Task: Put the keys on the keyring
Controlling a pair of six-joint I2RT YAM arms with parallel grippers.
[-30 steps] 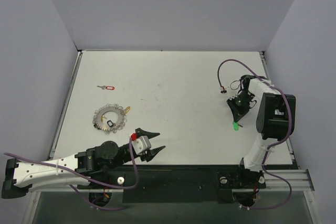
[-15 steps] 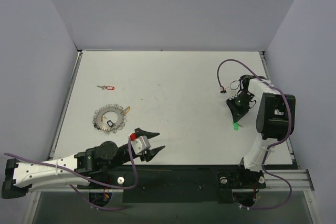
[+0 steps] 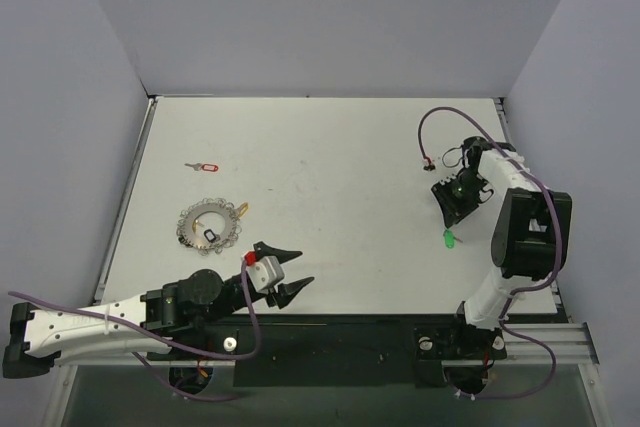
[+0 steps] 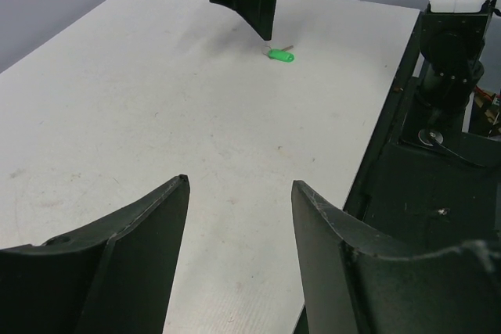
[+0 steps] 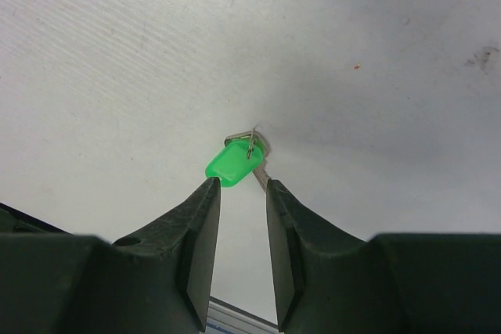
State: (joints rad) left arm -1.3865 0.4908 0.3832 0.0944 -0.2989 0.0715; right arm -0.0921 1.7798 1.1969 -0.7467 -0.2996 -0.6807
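Both hands empty; right hand point(image 5: 241, 185) has just parted, leaving the green key point(image 5: 231, 162) loose mid-frame at its tips; left hand point(image 4: 239, 184) spread; keyring point(image 3: 210, 224) unthreaded.

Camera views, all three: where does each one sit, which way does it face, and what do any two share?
Top external: above and behind the robot, looking down on the table; left hand and right hand both show.
Left wrist: behind the left hand, facing across the table toward the right hand; own fingers at bottom.
Right wrist: behind the right hand, facing down at the green key; own fingers at bottom.
Shared: all three show the green key.
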